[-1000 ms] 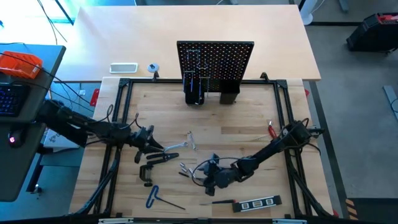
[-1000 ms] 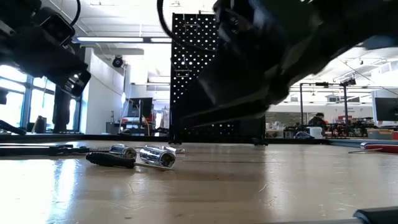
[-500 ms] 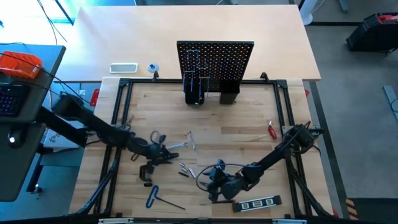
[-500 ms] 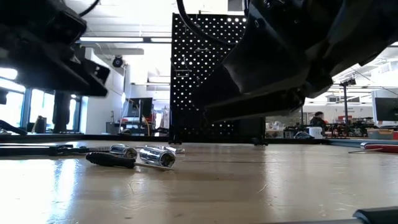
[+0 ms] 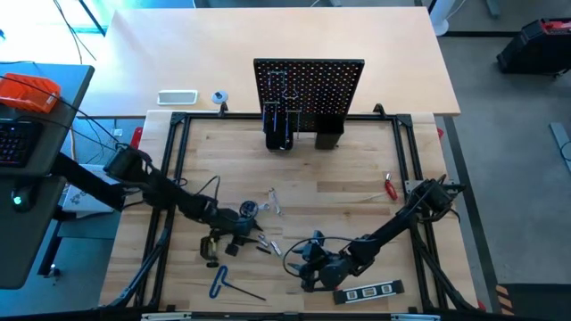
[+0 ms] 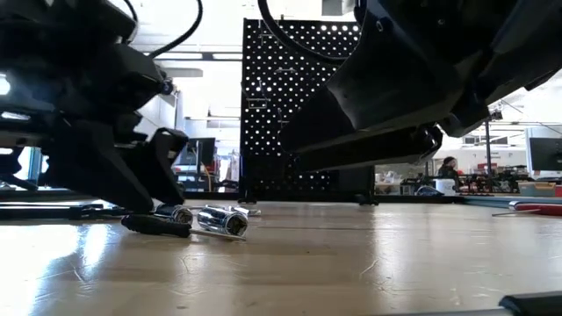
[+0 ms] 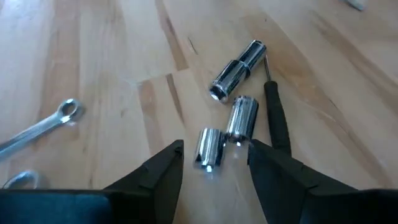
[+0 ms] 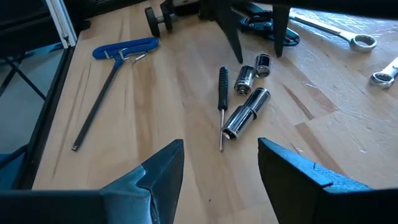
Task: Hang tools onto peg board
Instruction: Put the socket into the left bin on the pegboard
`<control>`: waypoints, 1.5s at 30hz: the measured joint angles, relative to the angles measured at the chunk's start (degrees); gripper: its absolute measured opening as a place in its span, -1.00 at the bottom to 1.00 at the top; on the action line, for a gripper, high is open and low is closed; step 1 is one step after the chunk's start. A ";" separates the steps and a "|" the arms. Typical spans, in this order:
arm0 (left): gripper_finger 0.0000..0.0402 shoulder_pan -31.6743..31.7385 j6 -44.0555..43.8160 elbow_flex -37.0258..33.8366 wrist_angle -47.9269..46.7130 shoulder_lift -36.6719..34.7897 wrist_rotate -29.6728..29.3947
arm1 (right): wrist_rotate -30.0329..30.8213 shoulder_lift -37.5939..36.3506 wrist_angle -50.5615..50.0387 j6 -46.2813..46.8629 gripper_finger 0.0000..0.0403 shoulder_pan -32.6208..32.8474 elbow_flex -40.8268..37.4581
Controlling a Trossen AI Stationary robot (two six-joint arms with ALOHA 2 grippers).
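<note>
Open left pincer (image 7: 214,163) poised over small chrome socket (image 7: 209,148), screwdriver (image 7: 277,121) beside

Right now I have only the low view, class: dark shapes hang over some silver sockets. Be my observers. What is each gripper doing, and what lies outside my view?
Observer: The left gripper is open, with one finger on either side of a short silver socket and neither finger touching it.
Operator: And the right one?
Observer: The right gripper is open and empty. It faces the small black screwdriver and the sockets.
Operator: Anything I can't see at all?
Observer: A blue-handled hex key lies flat on the table, near a black C-clamp.
</note>
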 joint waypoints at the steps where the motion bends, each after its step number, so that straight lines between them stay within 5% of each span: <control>1: -0.14 0.00 0.47 0.75 -0.30 0.97 0.15 | 0.00 0.00 -0.01 -0.01 -0.01 0.00 0.00; 9: -0.22 0.61 0.66 4.83 -2.25 6.57 0.47 | 0.15 0.00 -0.09 0.04 -0.01 0.53 0.00; 17: -0.74 0.57 2.25 4.87 -3.26 5.86 0.66 | 0.91 0.00 -0.53 0.05 -0.01 0.99 0.00; 23: -0.74 0.64 2.85 4.70 -4.24 4.40 -0.54 | 1.11 0.00 -0.53 -0.12 -0.01 1.01 0.00; 30: -0.74 2.64 6.57 5.24 -11.06 -1.70 -8.54 | 1.14 0.00 -0.72 -0.50 -0.01 1.01 0.00; 39: -0.74 13.24 13.91 5.64 -10.32 -10.97 -19.54 | 1.97 0.00 -2.41 -1.46 -0.01 0.73 0.00; 45: -0.74 25.20 17.53 5.65 -0.59 -12.65 -19.38 | 3.04 0.00 -3.18 -2.10 -0.01 0.70 0.02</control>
